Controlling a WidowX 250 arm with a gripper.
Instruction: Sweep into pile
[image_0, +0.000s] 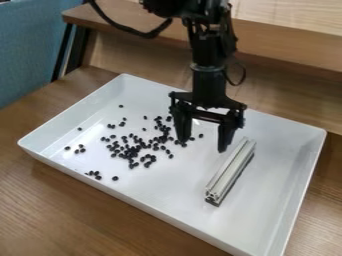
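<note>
Across btm of frame, brown tabletop (47, 215) w/ white tray (133, 202) on it. Just R of ctr & lower, metal bar (230, 170) lies slanted on tray floor. L of ctr, black beans (135, 149) sit loosely bunched, w/ strays around. Above ctr, gripper (203, 145) hangs over tray, jaws wide apart, nothing held, bar near one finger. Upper R, wood ledge (287, 45); upper L, blue fabric (27, 45).
</note>
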